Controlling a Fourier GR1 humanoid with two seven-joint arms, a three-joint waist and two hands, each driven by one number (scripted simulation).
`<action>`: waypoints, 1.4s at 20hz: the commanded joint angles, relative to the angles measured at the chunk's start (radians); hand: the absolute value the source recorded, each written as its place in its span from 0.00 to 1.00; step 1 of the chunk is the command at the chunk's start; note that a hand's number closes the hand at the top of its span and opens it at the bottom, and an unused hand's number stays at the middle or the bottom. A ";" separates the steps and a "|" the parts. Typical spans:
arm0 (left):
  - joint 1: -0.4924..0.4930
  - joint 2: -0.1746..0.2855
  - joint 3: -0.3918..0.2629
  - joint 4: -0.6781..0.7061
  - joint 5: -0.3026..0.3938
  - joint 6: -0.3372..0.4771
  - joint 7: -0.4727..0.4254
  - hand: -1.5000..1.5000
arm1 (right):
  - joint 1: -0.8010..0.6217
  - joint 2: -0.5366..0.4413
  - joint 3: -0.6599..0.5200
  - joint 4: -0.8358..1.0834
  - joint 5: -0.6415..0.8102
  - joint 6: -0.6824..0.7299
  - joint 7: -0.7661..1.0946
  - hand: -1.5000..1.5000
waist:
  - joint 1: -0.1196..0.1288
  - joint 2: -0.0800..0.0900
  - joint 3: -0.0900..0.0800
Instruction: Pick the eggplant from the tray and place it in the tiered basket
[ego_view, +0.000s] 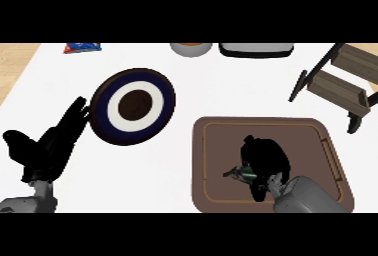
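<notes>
Eggplant (241, 174): lies inside the tray, toward its near half and a little left of its middle. Only the greenish stem end shows, poking out at the left of the right hand. The rest of it is covered by that hand.
Tray (310, 140): brown, rectangular with rounded corners and a raised rim, flat on the white counter (221, 85). It is the landmark for every place below.
Right hand (264, 154): over the tray's middle, its grey forearm coming in across the tray's near right corner. The black hand is bunched into a compact shape, fingers curled down round the eggplant. Whether the eggplant is off the tray's floor cannot be told.
Left hand (44, 145): well to the left of the tray, resting over the counter with its fingers straight and spread, pointing away from the robot. It holds nothing.
Plate (134, 106): left of the tray and slightly beyond it, apart from the rim. It is dark blue with a white ring and a brown centre.
Tiered basket (336, 80): beyond the tray's far right corner, with wooden shelves in a dark frame, not touching the tray.
Bowl (192, 48): far beyond the tray, at the counter's back edge.
Blue packet (83, 47): at the back edge too, well left of the tray.
</notes>
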 joint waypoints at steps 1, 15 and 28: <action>-0.034 -0.005 0.016 0.035 -0.011 -0.007 0.010 0.50 | 0.041 -0.003 0.026 0.052 0.093 -0.066 -0.109 1.00 | 0.000 0.016 0.012; 0.082 0.003 0.089 0.009 0.016 0.031 -0.006 0.50 | 0.021 -0.586 -0.860 -0.009 -0.241 -0.328 -0.471 1.00 | -0.163 -0.022 0.024; 0.024 -0.011 0.037 0.028 -0.009 -0.022 -0.051 0.50 | -0.008 -0.934 -1.374 0.405 -0.656 0.076 -0.871 1.00 | -0.018 0.015 0.011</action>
